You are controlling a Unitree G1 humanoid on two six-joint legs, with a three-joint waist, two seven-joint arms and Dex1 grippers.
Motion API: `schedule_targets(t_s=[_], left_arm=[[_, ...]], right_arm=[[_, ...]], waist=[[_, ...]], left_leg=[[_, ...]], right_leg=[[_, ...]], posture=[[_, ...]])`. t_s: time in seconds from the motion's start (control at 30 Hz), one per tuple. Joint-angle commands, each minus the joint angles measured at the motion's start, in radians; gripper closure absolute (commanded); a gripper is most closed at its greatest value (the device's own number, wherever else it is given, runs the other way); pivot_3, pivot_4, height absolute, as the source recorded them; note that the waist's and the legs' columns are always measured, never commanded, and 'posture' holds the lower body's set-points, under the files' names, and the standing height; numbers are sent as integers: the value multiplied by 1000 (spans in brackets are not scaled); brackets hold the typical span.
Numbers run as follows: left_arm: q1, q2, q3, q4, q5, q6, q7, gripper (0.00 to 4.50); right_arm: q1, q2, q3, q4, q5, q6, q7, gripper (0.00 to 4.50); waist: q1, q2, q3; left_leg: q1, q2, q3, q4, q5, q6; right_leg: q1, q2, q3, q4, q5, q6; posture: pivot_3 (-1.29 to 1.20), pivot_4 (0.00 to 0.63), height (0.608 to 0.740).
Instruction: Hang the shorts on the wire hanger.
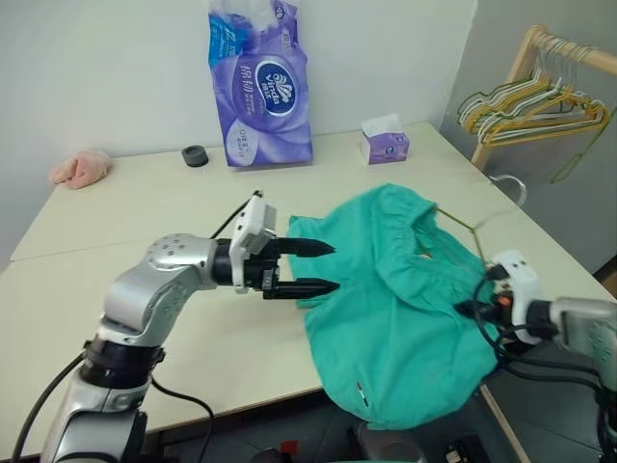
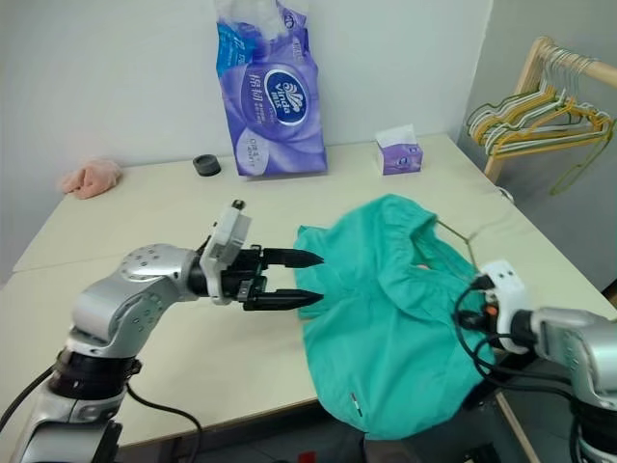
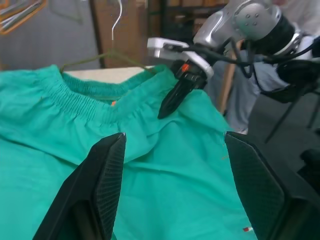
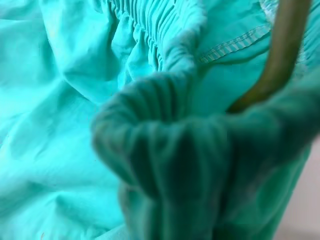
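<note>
The teal-green shorts lie crumpled on the table's right front corner, and one part hangs over the front edge. Thin olive wire of the wire hanger sticks out of the gathered waistband toward the back right; its hook rises behind the cloth. My left gripper is open and level, its fingers pointing at the shorts' left edge with nothing between them. At the right side of the shorts my right gripper is shut on bunched waistband cloth. Close to that bunch runs the hanger wire.
At the back of the cream table stand a purple tissue pack, a small tissue box and a black roll. A pink cloth lump lies far left. A wooden rack with bunched hangers stands right.
</note>
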Motion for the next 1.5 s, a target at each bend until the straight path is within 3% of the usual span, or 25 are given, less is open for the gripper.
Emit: schedule_targets(t_s=[0.03,0.27,0.57,0.9,1.33,1.5], left_arm=[[-40,-47,-28,6,-11,-18,-29,1191],[-132,-186,-100,94,69,-70,8,1191],[-244,-334,-157,184,224,-167,129,1191],[-297,-409,-161,191,249,-187,162,1191],[-297,-447,-183,189,281,-211,175,1191],[-327,-460,-180,208,275,-206,165,1191]], right_arm=[[65,-22,-155,-85,30,57,-24,4500],[59,-40,-366,-22,30,58,-129,4500],[-254,-123,-408,168,-4,58,-323,4500],[-620,-256,-274,492,-79,32,-445,4500],[-924,-458,82,1205,-195,-237,-342,4500],[-958,-486,187,1286,-218,-258,-258,4500]], waist=[[-20,1,2],[-89,1,9],[-184,-3,20],[-220,-2,45],[-220,-5,83],[-221,-7,86]], left_leg=[[0,0,1,0,0,0],[1,0,5,-2,0,1],[7,0,24,-8,-6,10],[11,0,28,-14,-6,10],[17,-2,45,-15,-6,10],[18,-2,50,-15,-6,10]], right_leg=[[0,0,1,0,0,0],[0,2,5,-3,-1,2],[2,0,23,-4,-4,7],[2,0,26,-5,-5,8],[2,-2,41,-5,-4,10],[2,-2,47,-7,-2,15]], posture=[[-561,98,740],[-614,114,740],[-605,126,740],[-593,151,740],[-573,178,740],[-573,178,740]])
